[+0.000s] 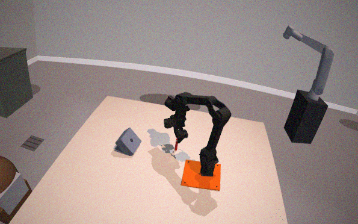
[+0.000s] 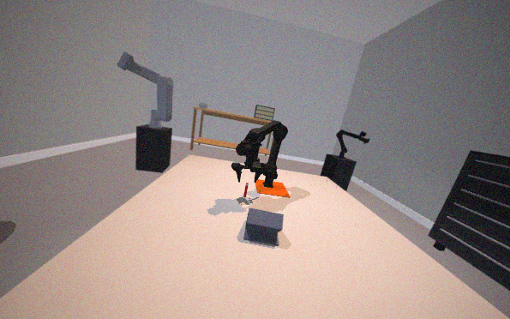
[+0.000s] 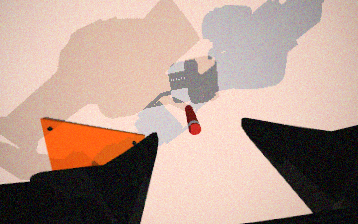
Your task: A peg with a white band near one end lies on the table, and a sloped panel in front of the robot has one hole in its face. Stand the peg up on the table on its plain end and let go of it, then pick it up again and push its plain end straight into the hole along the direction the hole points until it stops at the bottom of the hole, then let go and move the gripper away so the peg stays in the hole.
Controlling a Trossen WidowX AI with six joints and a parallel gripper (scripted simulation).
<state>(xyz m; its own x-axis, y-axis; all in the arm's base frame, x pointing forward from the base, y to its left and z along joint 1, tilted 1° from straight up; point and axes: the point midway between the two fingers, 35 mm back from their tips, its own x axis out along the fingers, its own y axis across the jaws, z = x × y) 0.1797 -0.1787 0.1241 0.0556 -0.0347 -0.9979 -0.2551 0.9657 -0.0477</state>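
Note:
The red peg (image 1: 175, 145) (image 2: 246, 190) (image 3: 191, 118) stands upright on the table, with its banded end up; the light band shows just below the top in the wrist view. My gripper (image 2: 248, 180) (image 3: 198, 129) is open and empty, pointing down above the peg. In the wrist view the peg's top shows between the two fingertips, nearer the left one. The grey sloped panel (image 1: 127, 146) (image 2: 265, 218) stands on the table, apart from the peg. Its hole (image 1: 131, 140) shows in the top view and is empty; the exterior camera sees only the panel's back.
The orange base plate (image 1: 200, 181) (image 2: 280, 191) (image 3: 80, 145) lies under my arm's base, close to the peg. Shadows of the arm fall on the table (image 1: 100, 192) around the peg. A second grey arm, cabinets and a shelf stand off the table.

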